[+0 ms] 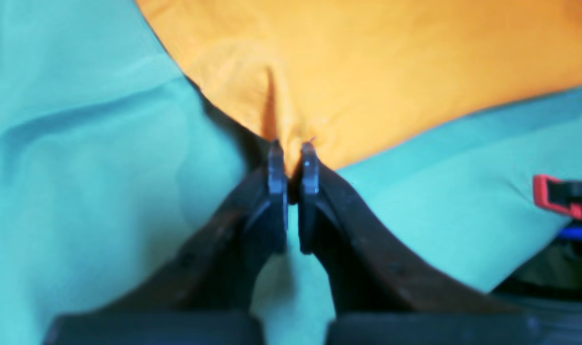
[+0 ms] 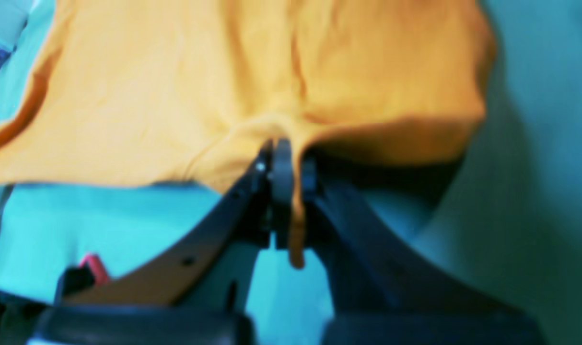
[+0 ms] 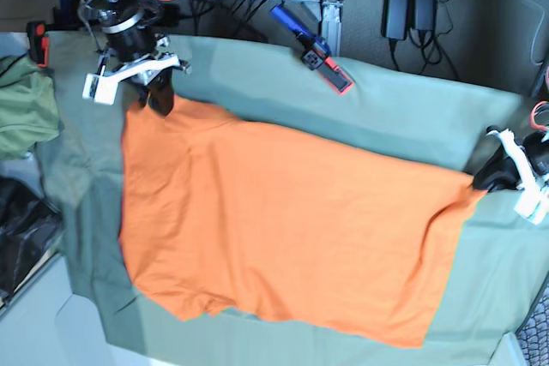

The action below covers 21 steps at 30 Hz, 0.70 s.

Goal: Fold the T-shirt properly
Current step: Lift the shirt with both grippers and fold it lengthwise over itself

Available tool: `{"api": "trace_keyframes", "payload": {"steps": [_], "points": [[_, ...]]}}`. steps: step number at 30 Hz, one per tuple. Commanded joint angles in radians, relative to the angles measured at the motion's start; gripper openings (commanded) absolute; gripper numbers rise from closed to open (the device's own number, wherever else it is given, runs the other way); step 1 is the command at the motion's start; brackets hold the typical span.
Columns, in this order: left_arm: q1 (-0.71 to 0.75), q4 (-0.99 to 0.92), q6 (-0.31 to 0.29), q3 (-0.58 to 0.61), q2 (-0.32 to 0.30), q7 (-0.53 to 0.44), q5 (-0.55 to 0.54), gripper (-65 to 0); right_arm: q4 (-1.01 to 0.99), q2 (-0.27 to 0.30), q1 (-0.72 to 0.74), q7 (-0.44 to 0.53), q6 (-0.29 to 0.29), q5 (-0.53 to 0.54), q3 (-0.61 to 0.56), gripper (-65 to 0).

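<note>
the grey-green table cloth [image 3: 403,117] lies under both grippers and reaches past them on every side. on it the t-shirt [image 3: 274,229] is spread wide and mostly flat, stretched between the two grippers, each holding one far corner. the left gripper [image 1: 291,160] is pinched tight on a corner of orange cloth; from its wrist camera the shirt fans out ahead of the fingertips and to their right, with a raised crease running straight from the pinch. the right gripper [image 2: 286,165] is likewise clamped on the shirt's edge, a small tongue of fabric hanging back between its fingers toward the wrist, the rest spreading forward and to both sides. off beyond the right gripper's side, past the table cloth's edge, sits a bunched olive-green garment [image 3: 26,105]
</note>
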Motion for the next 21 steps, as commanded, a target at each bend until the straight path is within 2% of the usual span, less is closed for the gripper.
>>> {"api": "trace_keyframes", "payload": {"steps": [1,4,12,17,21], "points": [[-0.027,0.003,-0.012,-0.004,-0.01,-0.039,-0.011,-65.0,0.013,0.016,0.03,0.026,0.079,-0.003,0.006,-65.0],[-0.092,-0.055,-0.012,0.018,0.008,-0.056,0.046,-65.0,-0.005,0.036,0.109,0.036,0.08,-0.034,0.005,-65.0],[-0.293,-0.295,-0.012,0.097,0.014,-0.12,0.066,-65.0,-0.224,0.119,0.343,0.059,0.082,-0.042,-0.062,-65.0],[-0.411,-0.43,-0.012,0.154,0.028,-0.182,0.124,-65.0,-0.37,0.131,0.502,0.078,0.082,-0.091,-0.137,-65.0],[-0.49,-0.526,-0.012,0.229,0.029,-0.252,0.189,-59.2,-0.467,0.13,0.601,0.083,0.082,-0.122,-0.188,-65.0]]}}
